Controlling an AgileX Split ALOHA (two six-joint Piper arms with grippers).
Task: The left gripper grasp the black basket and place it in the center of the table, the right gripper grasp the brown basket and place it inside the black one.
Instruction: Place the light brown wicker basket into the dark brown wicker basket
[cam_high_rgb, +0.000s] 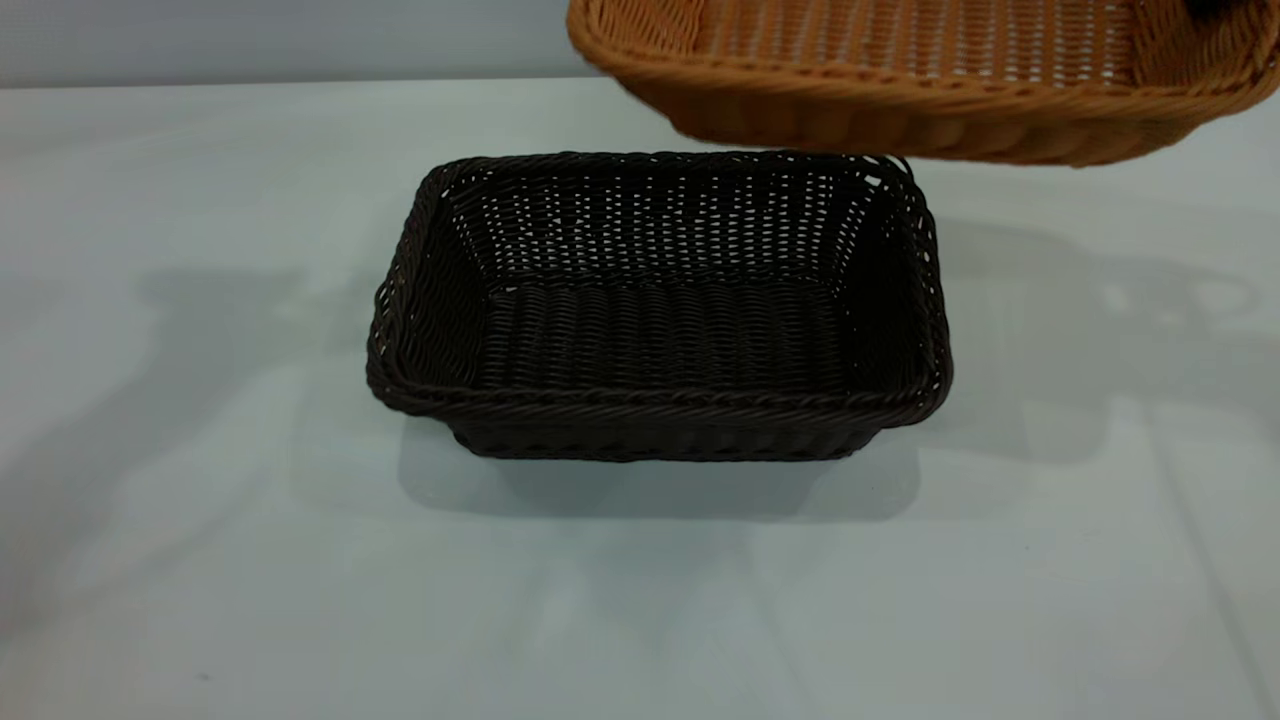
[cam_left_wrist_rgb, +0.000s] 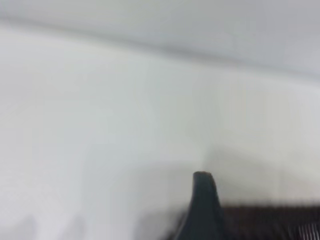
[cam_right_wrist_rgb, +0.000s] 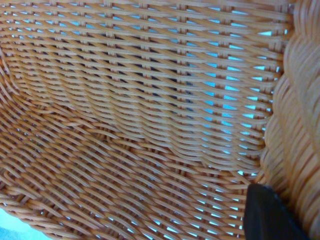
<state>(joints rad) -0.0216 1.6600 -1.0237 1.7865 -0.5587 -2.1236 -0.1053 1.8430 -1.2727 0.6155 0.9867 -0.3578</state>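
The black basket (cam_high_rgb: 655, 310) stands upright on the white table (cam_high_rgb: 200, 450), near its middle. The brown basket (cam_high_rgb: 920, 75) hangs in the air behind and to the right of it, its near rim over the black basket's back right corner. My right gripper (cam_high_rgb: 1212, 6) is shut on the brown basket's right rim; in the right wrist view one finger (cam_right_wrist_rgb: 267, 212) lies inside the weave (cam_right_wrist_rgb: 140, 115) against the braided rim, the other hidden behind it. My left gripper (cam_left_wrist_rgb: 202, 197) is out of the exterior view, over the table beside a dark basket edge (cam_left_wrist_rgb: 270, 222).
A grey wall (cam_high_rgb: 250, 40) runs along the table's far edge. Bare white tabletop lies to the left, right and front of the black basket.
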